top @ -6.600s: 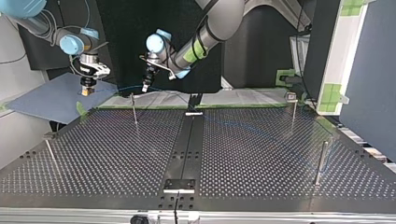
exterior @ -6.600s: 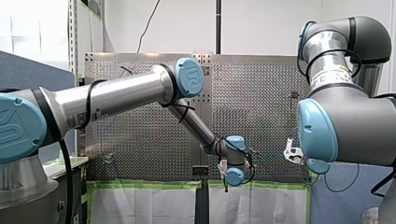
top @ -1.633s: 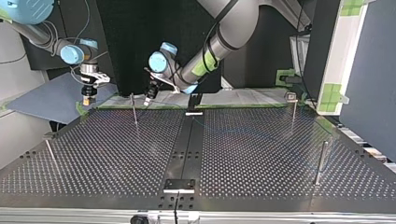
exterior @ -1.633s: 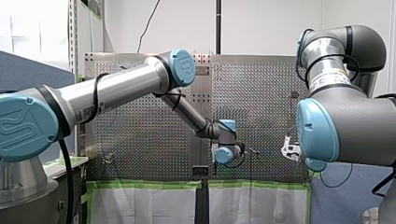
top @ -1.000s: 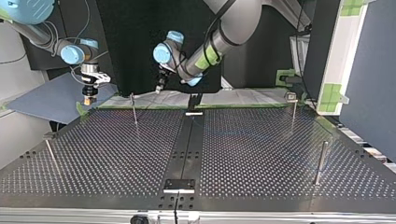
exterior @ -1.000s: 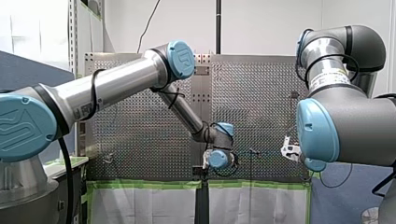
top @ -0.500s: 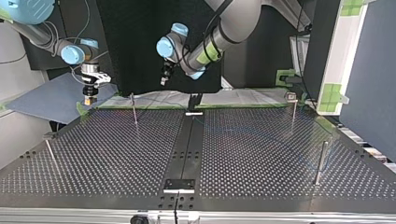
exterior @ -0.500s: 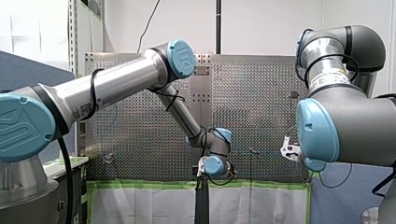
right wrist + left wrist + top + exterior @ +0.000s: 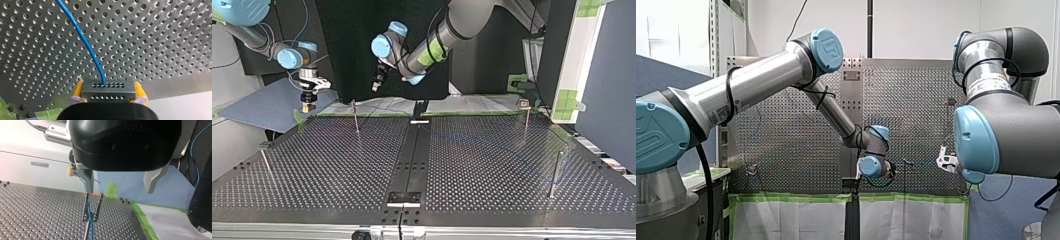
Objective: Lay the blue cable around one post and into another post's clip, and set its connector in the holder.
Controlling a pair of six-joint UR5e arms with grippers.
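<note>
clip: blue cable over its top, not inside; right gripper: clamps connector

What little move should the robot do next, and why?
Probably my left gripper should go to the cable at the clip and get it in: my right gripper's jaws are shut on the connector, the blue cable lies across the clip's tip, not yet in it, and my left gripper is open.

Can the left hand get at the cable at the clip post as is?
Probably yes. Left hand is open with the clip post ahead of it and nothing between; the cable shows bare there. Right hand is off aside, on the connector.
</note>
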